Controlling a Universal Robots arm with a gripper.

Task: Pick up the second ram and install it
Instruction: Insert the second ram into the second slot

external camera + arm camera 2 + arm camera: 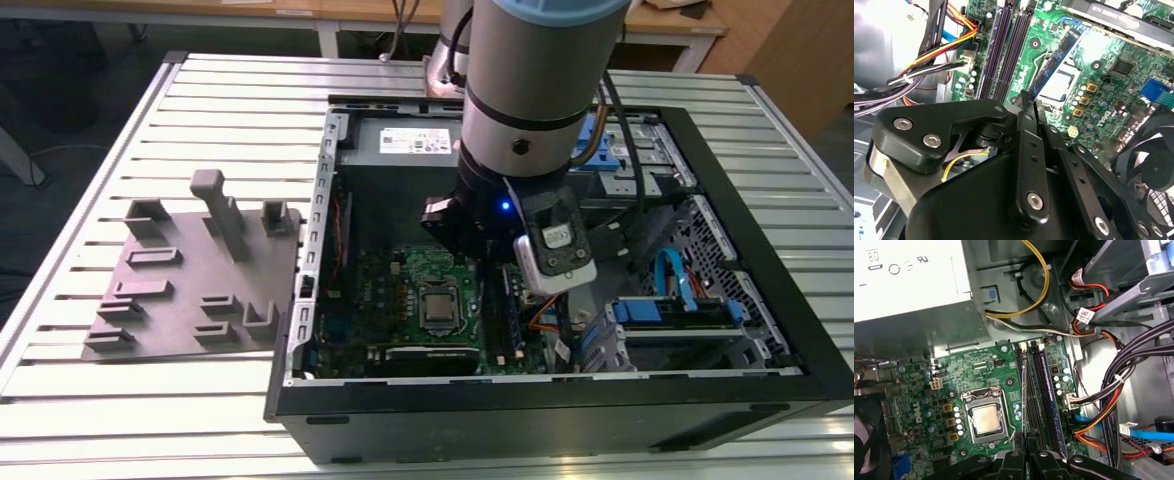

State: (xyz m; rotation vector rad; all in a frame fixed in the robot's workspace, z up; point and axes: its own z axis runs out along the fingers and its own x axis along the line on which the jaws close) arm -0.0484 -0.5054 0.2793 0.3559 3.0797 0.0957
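Observation:
My gripper is shut on the second ram, a slim dark blue-green stick that juts out from the fingertips over the green motherboard. In the first wrist view the second ram shows edge-on as a thin line rising from the gripper. It hangs above the long black slots, beside the processor socket. Another stick with a blue edge sits in a neighbouring slot. In the exterior view the arm's wrist reaches down into the open computer case.
A grey power supply sits at the back of the case. Bundled coloured cables run close beside the slots. A black fan lies near the gripper body. Outside the case, a grey fixture plate rests on the slatted table.

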